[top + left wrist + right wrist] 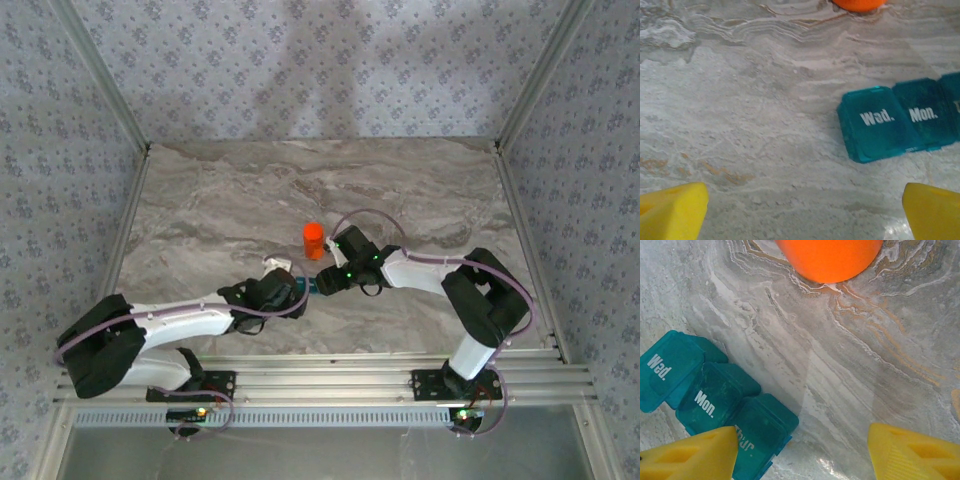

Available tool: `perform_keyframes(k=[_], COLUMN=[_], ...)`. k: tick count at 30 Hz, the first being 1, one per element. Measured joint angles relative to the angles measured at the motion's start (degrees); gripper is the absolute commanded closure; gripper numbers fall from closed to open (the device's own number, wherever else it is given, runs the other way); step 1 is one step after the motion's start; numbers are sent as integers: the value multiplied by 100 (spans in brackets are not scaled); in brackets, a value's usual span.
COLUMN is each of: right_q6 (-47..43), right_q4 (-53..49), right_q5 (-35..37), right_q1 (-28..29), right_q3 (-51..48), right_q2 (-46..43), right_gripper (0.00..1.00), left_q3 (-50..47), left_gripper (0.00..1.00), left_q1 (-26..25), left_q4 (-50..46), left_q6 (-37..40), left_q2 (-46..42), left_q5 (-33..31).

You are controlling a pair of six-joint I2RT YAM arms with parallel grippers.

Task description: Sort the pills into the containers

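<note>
The containers [705,400] are a teal strip of three square lidded compartments marked Wed., Mon. and Thur., lying flat on the marble table. In the left wrist view the containers [895,122] sit ahead and to the right of my left gripper [805,215], whose yellow fingers [672,210] stand wide open over bare marble. My right gripper [800,455] is open too. Its left finger [690,457] overlaps the Thur. end of the strip, and bare table lies between the fingers. From above, both grippers [290,290] [322,283] meet at the strip [308,287]. The pills are out of view.
An orange cylindrical bottle [314,240] stands upright just beyond the strip, near the right gripper's far side; its base shows as the orange bottle [827,257] in the right wrist view. Metal frame rails [400,365] run along the near edge.
</note>
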Motion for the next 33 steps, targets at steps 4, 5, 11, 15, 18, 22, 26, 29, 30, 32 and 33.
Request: perform_keyframes(k=[4, 5, 11, 15, 18, 22, 26, 29, 30, 32, 33], right_q6=[0, 0, 0, 0, -2, -2, -2, -2, -2, -2, -2], right_q4=[4, 11, 63, 63, 66, 63, 66, 90, 90, 92, 92], right_q5=[-24, -37, -57, -59, -59, -59, -61, -63, -63, -74, -83], right_q1=[-2, -2, 0, 11, 11, 11, 11, 11, 11, 11, 11], right_q3=[0, 0, 0, 0, 0, 0, 0, 0, 0, 0, 0], right_q2=[13, 20, 39, 39, 39, 39, 42, 50, 50, 52, 57], right_gripper=[30, 30, 30, 30, 30, 30, 30, 30, 30, 30, 30], left_q3=[-39, -39, -39, -39, -37, 11, 79, 127, 138, 149, 149], left_gripper=[1, 1, 1, 1, 1, 1, 1, 1, 1, 1, 1], left_q1=[210, 249, 391, 435, 474, 549, 645, 748, 789, 876, 922], left_q4=[20, 24, 63, 83, 142, 205, 262, 319, 345, 376, 398], left_q6=[2, 2, 24, 46, 90, 138, 199, 249, 262, 286, 304], left_q2=[-13, -24, -35, -35, -31, 33, 125, 199, 223, 273, 299], left_q5=[-4, -11, -15, -15, -17, -15, -15, -13, -9, 7, 15])
